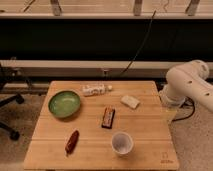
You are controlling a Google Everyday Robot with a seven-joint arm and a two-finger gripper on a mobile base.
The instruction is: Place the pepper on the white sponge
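Nothing of the job looks done yet from where I stand. The small, slender dark red pepper [72, 141] lies flat on the pale wooden table [150, 150], about as far across the tabletop from the gripper as anything here, down near the front edge. The off-white rectangular sponge [130, 101] with rounded corners is bare on top. Of all the things on the table it lies nearest the gripper, and well apart from the pepper.

Between the pepper and the sponge lie a dark brown rectangular bar [108, 117] and, closer to the front, a white cup [122, 143] standing upright. Beyond these, farther from the gripper, are a round green bowl [64, 103] and a white bottle [95, 90] on its side.

The bulky white arm [192, 82] is folded up off the table's side, not over the board at all. The gripper [170, 113] hangs high just beside that table edge. I cannot tell whether it is released or clenched. By my reckoning the whole task is left: reach across, pick up the pepper, carry it back to the sponge.
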